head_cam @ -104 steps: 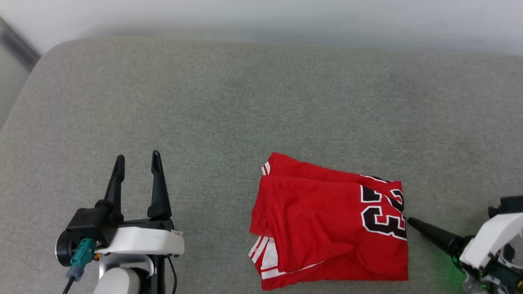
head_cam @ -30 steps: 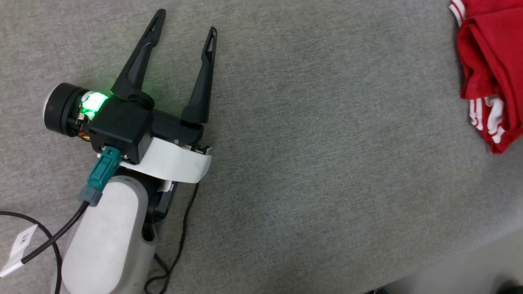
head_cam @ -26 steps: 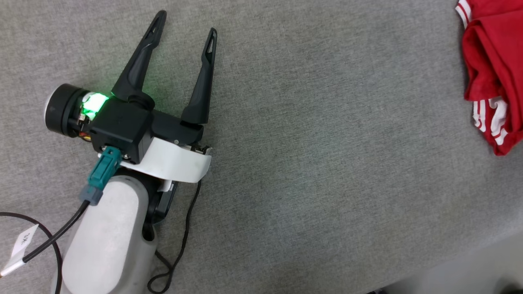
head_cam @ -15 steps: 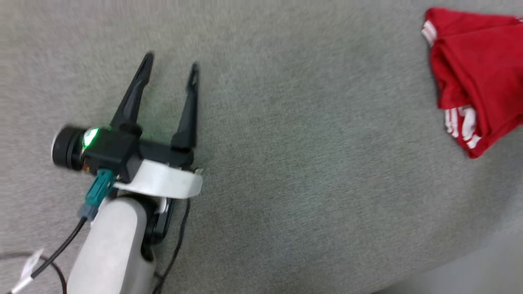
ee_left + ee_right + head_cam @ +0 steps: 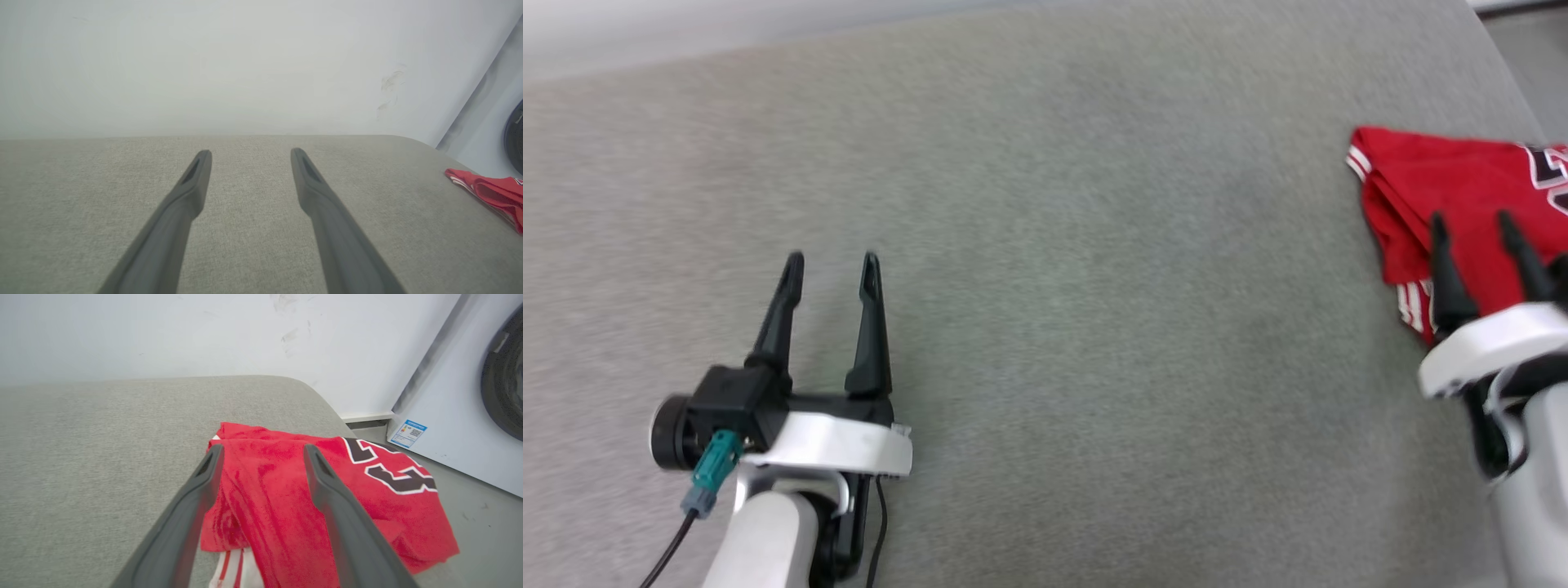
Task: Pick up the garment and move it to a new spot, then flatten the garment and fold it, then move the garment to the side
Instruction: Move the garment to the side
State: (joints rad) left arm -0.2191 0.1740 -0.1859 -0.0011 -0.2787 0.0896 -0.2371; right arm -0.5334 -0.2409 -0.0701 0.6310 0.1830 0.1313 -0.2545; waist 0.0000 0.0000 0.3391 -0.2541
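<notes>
Rightward, folded garment (image 5: 1429,175) on cushion (image 5: 1094,245), parted right pincer (image 5: 1470,216) over it.

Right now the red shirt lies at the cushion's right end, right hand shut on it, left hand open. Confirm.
No: the right hand is open, fingers apart over the garment, as the right wrist view shows. The garment does lie at the cushion's right end, and the left hand is open.
</notes>
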